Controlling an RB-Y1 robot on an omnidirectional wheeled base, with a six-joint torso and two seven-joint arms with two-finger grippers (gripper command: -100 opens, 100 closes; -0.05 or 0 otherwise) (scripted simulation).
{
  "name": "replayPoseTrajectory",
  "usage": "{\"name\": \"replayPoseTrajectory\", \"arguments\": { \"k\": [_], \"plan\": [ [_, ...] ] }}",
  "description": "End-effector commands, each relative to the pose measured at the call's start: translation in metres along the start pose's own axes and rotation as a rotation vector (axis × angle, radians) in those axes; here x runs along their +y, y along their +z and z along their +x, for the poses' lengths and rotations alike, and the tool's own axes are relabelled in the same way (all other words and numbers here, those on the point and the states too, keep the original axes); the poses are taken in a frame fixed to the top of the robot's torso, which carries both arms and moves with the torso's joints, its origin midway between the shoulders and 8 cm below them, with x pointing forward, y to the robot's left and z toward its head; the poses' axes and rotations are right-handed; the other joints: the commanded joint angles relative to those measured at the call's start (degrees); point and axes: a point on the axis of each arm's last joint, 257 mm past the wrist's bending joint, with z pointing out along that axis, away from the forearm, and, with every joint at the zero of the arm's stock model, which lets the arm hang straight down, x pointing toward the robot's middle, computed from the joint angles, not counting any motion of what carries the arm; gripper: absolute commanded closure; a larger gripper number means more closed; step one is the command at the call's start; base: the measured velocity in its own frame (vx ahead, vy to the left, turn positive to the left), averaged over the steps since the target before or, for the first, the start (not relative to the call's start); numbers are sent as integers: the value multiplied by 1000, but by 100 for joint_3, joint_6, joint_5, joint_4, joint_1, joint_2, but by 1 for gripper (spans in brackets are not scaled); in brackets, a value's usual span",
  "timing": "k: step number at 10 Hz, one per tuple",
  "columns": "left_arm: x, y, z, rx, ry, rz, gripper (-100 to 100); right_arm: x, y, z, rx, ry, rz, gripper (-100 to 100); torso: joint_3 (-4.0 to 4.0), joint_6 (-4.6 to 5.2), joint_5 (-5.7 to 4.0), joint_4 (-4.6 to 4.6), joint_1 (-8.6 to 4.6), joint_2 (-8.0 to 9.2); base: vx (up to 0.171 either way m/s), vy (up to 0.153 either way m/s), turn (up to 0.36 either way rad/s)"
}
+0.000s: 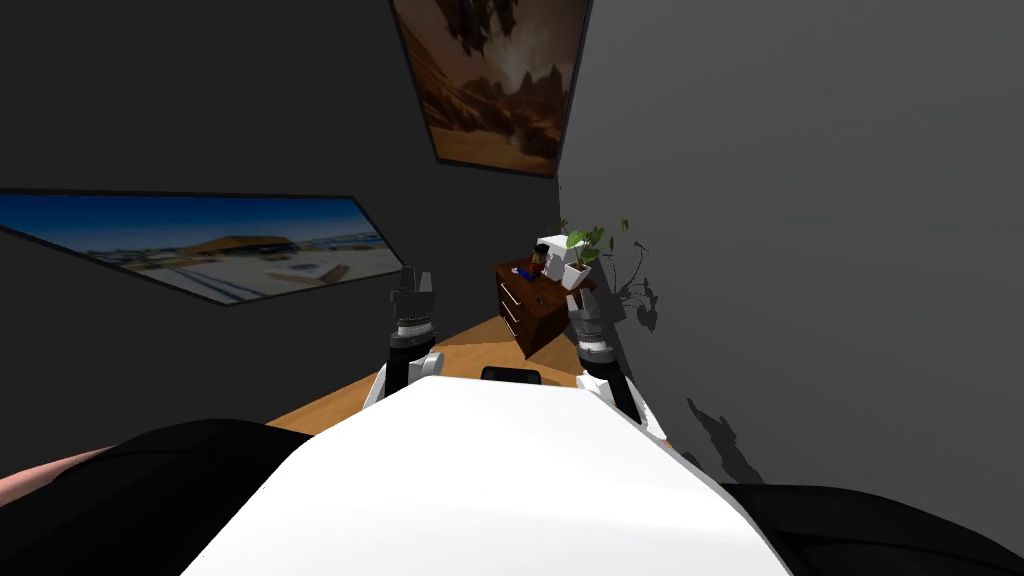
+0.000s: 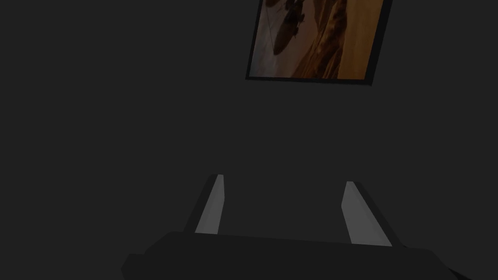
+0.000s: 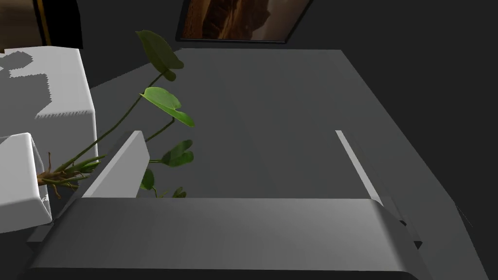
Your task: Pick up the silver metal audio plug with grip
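A brown chest of drawers (image 1: pixel 532 305) stands in the corner against the dark wall. On its top lie a small blue item (image 1: pixel 524 272) and a dark item (image 1: pixel 539 262), both too small to identify, so I cannot make out a silver plug. My right gripper (image 1: pixel 583 316) hovers by the chest's near right corner. Its fingers (image 3: pixel 121 163) stand open with nothing between them, beside a leafy plant (image 3: pixel 163 99) in a white pot (image 3: pixel 19 182). My left gripper (image 1: pixel 412 284) is raised left of the chest and is open (image 2: pixel 284 179) and empty.
A white box (image 1: pixel 553 250) sits on the chest behind the potted plant (image 1: pixel 580 262). Dark walls close in on the right and behind. Orange-brown floor (image 1: pixel 470 355) lies between me and the chest. A black part of my own body shows close in front.
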Motion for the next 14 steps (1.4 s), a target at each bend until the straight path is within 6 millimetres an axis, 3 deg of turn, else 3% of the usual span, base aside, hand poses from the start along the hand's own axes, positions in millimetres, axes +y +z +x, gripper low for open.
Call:
{"name": "replayPoseTrajectory", "arguments": {
  "k": [1, 2, 3, 4, 5, 6, 7, 8, 10, 11, 12, 13, 14],
  "plan": [
    [0, 0, 0, 0, 0, 0, 0, -9, -6, 9, 39, -6, 28, -100, 0, 0, 0, 0, 0, 0, -21, -26, 60],
    [0, 0, 0, 0, 0, 0, 0, -29, -18, 22, 80, -1, 82, -100, -1, 2, 0, 0, 2, -2, -18, -16, 124],
    [0, 0, 0, 0, 0, 0, 0, -30, -19, 24, 102, -10, 86, -100, -2, 0, 1, -1, 4, -4, -12, -13, 72],
    [0, 0, 0, 0, 0, 0, 0, -50, -35, 37, 143, -6, 143, -100, -3, 2, 1, -1, 6, -6, -11, -10, 129],
    [0, 0, 0, 0, 0, 0, 0, -51, -37, 38, 168, -18, 148, -100, -4, 0, 1, -1, 7, -7, -9, -9, 78],
    [0, 0, 0, 0, 0, 0, 0, -71, -55, 50, 206, -13, 206, -100, -5, 2, 1, -1, 8, -9, -4, 2, 145],
    [0, 0, 0, 0, 0, 0, 0, -72, -58, 51, 233, -27, 212, -100, -5, 1, 2, -2, 11, -10, 0, 2, 74],
    [0, 0, 0, 0, 0, 0, 0, -92, -78, 61, 272, -24, 272, -100, -6, 2, 2, -2, 11, -12, 6, 11, 144],
    [0, 0, 0, 0, 0, 0, 0, -93, -83, 62, 308, -42, 280, -100, -8, 3, 4, -3, 14, -15, 6, 7, 30],
    [0, 0, 0, 0, 0, 0, 0, -112, -107, 70, 356, -46, 343, -100, -8, 3, 3, -2, 14, -14, 11, 17, 154],
    [0, 0, 0, 0, 0, 0, 0, -113, -110, 70, 378, -57, 348, -100, -9, 0, 4, -3, 17, -16, 14, 16, 81],
    [0, 0, 0, 0, 0, 0, 0, -130, -136, 77, 418, -58, 410, -100, -10, 3, 4, -3, 17, -17, 23, 27, 132],
    [0, 0, 0, 0, 0, 0, 0, -132, -142, 75, 456, -78, 419, -100, -11, 1, 5, -4, 19, -20, 24, 27, 65]
  ]
}}
